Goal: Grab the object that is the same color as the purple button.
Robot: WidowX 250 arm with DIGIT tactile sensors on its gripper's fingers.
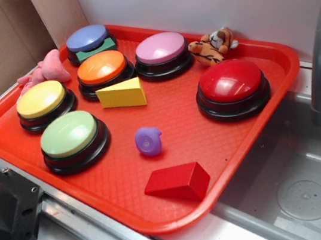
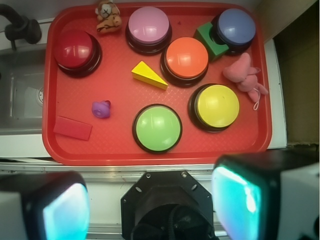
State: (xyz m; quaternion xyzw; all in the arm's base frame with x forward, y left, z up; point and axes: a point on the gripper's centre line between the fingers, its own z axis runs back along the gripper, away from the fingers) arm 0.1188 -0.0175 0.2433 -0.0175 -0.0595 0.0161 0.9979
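Gripper (image 2: 150, 210) hangs with jaws spread, empty, well short of the tray (image 2: 50, 145), where the purple toy (image 2: 101, 109) lies between red block (image 2: 73, 128) and green button (image 2: 158, 128).

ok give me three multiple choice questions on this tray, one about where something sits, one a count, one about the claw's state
1. Where does the small purple toy lie on the red tray?
A. between the green button and the red wedge block
B. on top of the orange button
C. in the sink

2. How many round buttons are on the tray?
A. four
B. six
C. eight

3. What is the claw doing?
A. shut on the purple toy
B. shut on the yellow wedge
C. open, off the tray, holding nothing

Answers:
1. A: the toy rests on bare tray, with the green button on one side and the red wedge block on the other.
2. B: blue, pink, orange, yellow, green and red buttons show.
3. C: the wrist view shows both fingers spread apart at the tray's near edge, nothing between them.
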